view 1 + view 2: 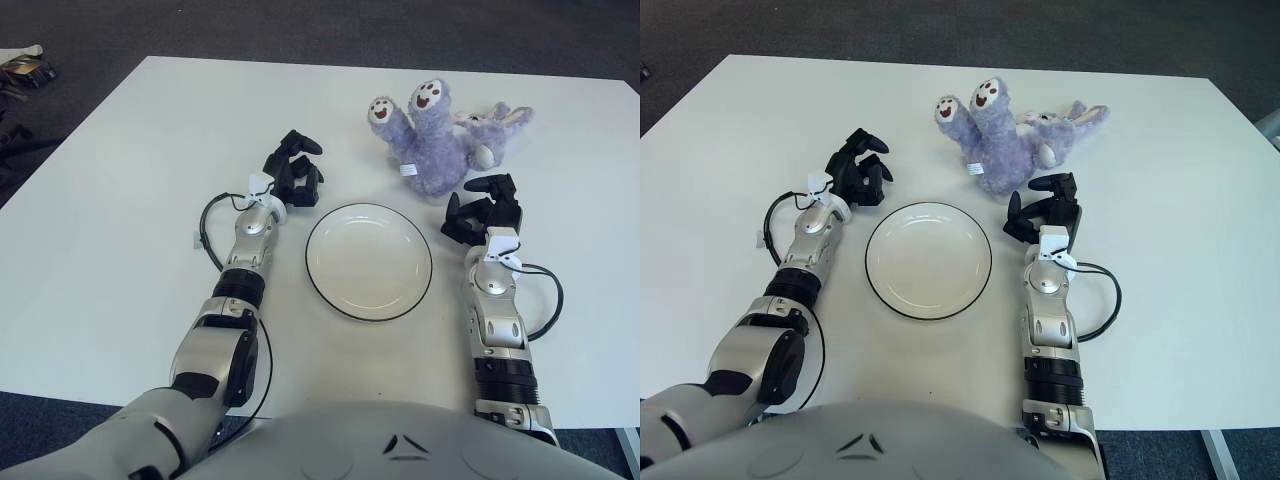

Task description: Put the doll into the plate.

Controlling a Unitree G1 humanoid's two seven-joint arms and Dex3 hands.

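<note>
So the purple doll (435, 145) is lying on its back on the white table (120, 180), up toward the far edge and a bit over to the right side, feet with the smiley soles sticking up toward the far side and its long ears flopped out to the right. It's not in the plate (369, 261) at all, the white plate with the dark rim sits nearer the middle of the table, closer to the near edge, with nothing on it

The right hand (483, 212) is just right of the plate's far side and right below the doll, really near its body, but I can't see any actual contact. Fingers look loosely curled, nothing in them

The left hand (293, 170) is off the plate's far-left rim, well apart from the doll, fingers relaxed and half bent, also holding nothing. A thin black cable (207, 228) loops out beside the left forearm
</note>
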